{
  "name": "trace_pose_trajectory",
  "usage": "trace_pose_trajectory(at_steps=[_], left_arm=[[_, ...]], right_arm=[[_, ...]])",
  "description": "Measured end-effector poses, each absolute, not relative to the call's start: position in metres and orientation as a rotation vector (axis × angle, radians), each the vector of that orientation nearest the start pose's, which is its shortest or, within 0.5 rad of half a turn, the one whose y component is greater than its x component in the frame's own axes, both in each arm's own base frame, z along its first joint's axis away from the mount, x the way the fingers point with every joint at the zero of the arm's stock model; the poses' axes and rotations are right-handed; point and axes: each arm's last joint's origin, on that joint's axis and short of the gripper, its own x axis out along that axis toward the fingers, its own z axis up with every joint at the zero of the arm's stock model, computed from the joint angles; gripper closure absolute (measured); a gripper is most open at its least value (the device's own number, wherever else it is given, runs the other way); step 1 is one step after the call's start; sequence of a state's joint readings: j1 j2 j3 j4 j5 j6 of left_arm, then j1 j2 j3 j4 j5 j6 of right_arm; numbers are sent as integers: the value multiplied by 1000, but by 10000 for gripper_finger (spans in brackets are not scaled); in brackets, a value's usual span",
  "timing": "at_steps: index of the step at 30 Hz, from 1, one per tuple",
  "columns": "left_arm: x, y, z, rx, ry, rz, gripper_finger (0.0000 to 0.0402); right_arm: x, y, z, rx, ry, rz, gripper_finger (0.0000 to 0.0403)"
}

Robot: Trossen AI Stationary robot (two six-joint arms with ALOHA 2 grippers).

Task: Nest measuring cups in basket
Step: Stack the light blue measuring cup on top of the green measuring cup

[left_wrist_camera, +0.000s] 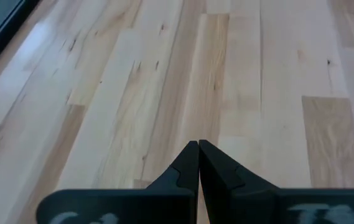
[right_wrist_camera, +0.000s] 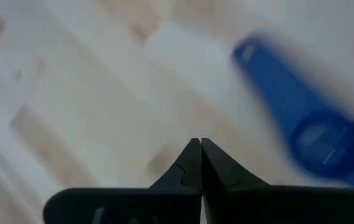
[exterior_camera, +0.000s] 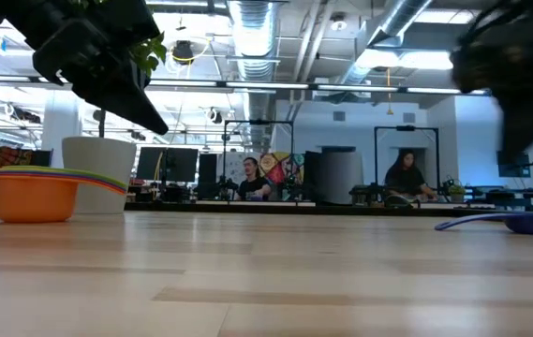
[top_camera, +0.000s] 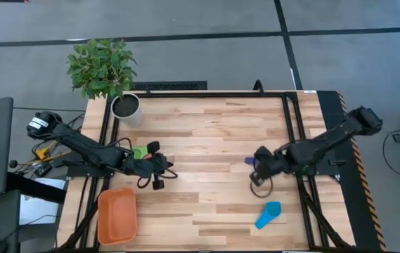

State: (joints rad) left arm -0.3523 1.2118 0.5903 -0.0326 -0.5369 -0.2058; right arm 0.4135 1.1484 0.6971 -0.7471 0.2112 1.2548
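From where I sit, the right claw (right_wrist_camera: 196, 144) has its fingers pressed together with nothing between them, hanging over bare counter (top_camera: 214, 133). Just ahead of it and off to one side in its wrist view lies a dark blue measuring cup (right_wrist_camera: 301, 118), bowl and flat handle both flat on the wood; in the high view a dark blue bit shows right beside that claw (top_camera: 261, 163). A little farther from it, toward the counter's front edge, sits the light blue measuring cup (top_camera: 268, 214), clear of everything.

The left claw (left_wrist_camera: 198, 149) is also closed and empty, looking at plain boards. Close behind it in the high view a green cup (top_camera: 139, 152) peeks out by the arm. Just beyond, near the front corner on that side, is the orange basket (top_camera: 117, 215); the low view shows a stack of coloured cups (exterior_camera: 60, 174) already nested on the counter by the left arm.

I judge these scoops to be light, stiff, smooth plastic: they will skid if nudged and could twist in a poor pinch. I would open the right claw, come down over the dark blue cup's handle near the bowl, and close across its flat width.
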Motion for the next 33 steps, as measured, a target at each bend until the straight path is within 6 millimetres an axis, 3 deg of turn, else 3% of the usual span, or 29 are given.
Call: trace_pose_trajectory(at_steps=[4, 9, 21, 26, 33], left_arm=[[225, -66, 201, 99, 557, 283, 401], [225, -64, 201, 128, 546, 332, 401], [227, -57, 201, 130, 546, 377, 362], [226, -57, 200, 129, 558, 378, 344], [225, -57, 199, 119, 574, 387, 338]], right_arm=[[168, 101, 197, 844, 1115, -532, 379], [148, 129, 192, 961, 1192, -573, 337], [113, 155, 191, 1152, 1316, -742, 222], [112, 170, 188, 1207, 1289, -681, 213], [117, 187, 161, 1146, 1340, -747, 235]])
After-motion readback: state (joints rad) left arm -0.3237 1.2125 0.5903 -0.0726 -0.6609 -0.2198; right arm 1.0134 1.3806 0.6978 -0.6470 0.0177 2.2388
